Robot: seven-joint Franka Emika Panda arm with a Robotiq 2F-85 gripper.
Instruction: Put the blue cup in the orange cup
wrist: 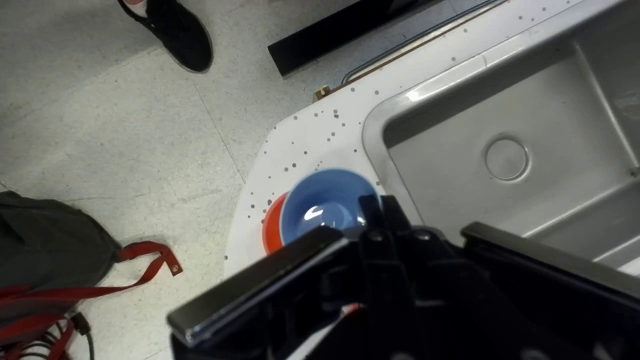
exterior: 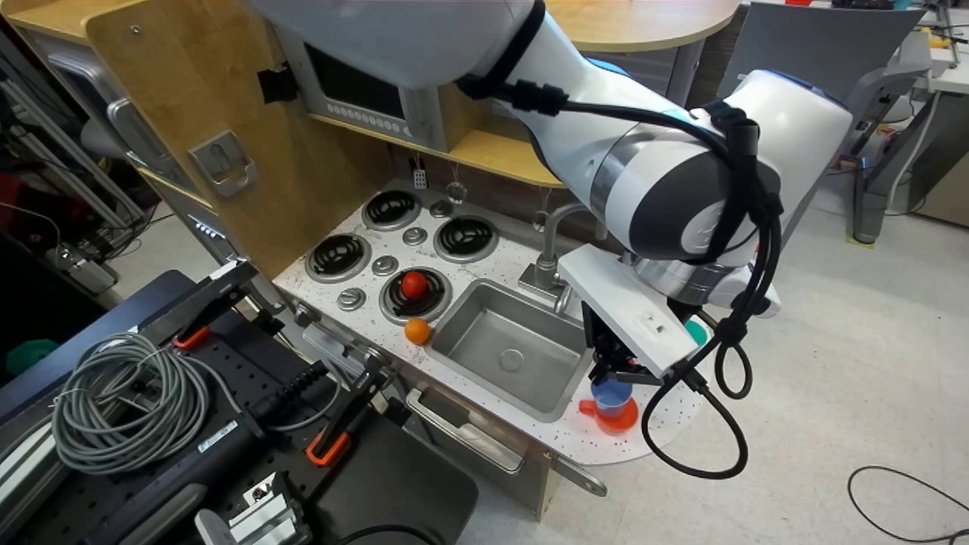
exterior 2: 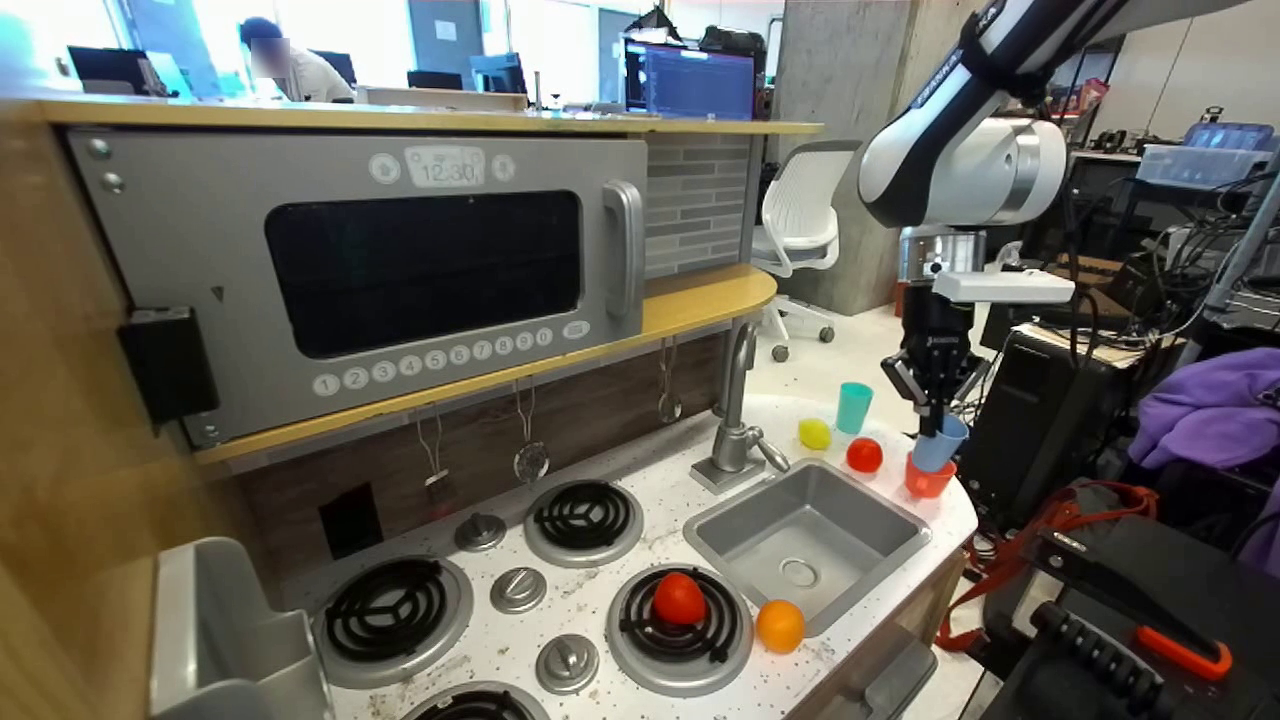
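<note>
"Blue cup (wrist: 322, 198): where is it?"

"Over the orange cup (wrist: 272, 226), tilted, its low end at that cup's mouth in both exterior views. Whether the base sits inside the rim, I cannot tell."

"And the end effector (wrist: 382, 210)?"

"Clamped on the blue cup's wall at the rim; in the wrist view one fingertip is inside the cup, one outside."

"What bears the orange cup?"

"The counter (wrist: 305, 142), near its rounded end and near the sink (wrist: 450, 160)."

"Anything else close?"

"A red ball (exterior 2: 864, 455), in an exterior view, near the orange cup. Past it a teal cup (exterior 2: 854, 407) stands upright, with a yellow piece (exterior 2: 814, 434) near it."

"And farther out?"

"The tap (exterior 2: 734, 445) stands at the sink's edge. An orange ball (exterior 2: 780, 626) lies just beside a sink corner, well apart from the cups, and a second red ball (exterior 2: 679, 598) sits on a burner (exterior 2: 640, 650), one of four."
</note>
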